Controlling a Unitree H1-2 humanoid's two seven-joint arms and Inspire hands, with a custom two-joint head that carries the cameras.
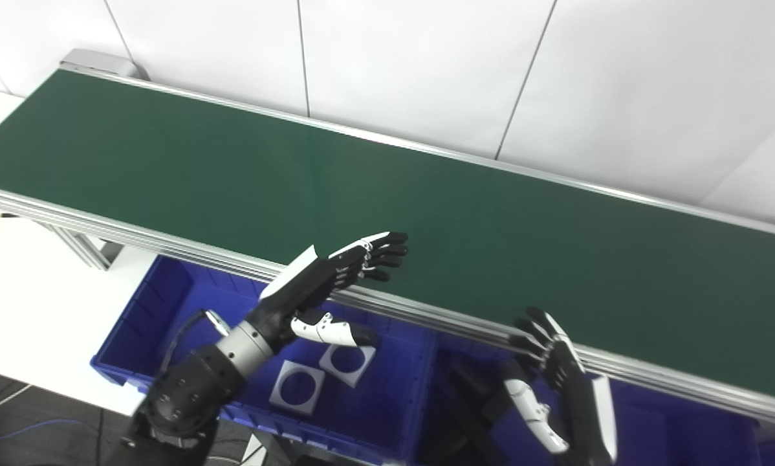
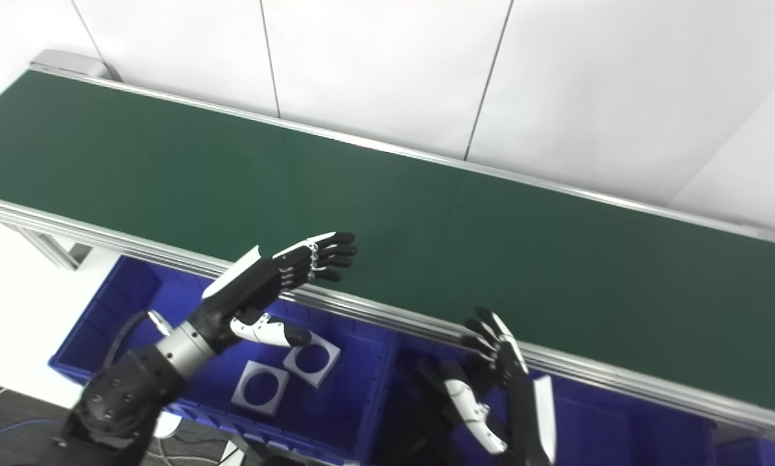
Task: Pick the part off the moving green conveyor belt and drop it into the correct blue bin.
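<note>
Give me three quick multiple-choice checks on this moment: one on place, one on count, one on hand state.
1. Where do the white square plates lie?
A. on the green belt
B. in the left blue bin
C. in the left hand

2. How many white plates show in that bin?
A. two
B. four
C. none

3. What is the left hand doing?
A. gripping a plate
B. open, holding nothing
C. clenched

Answers: 1 B, they rest on the bin floor below the belt. 2 A, two holed squares side by side. 3 B, fingers extended over the belt edge, nothing between them.
</note>
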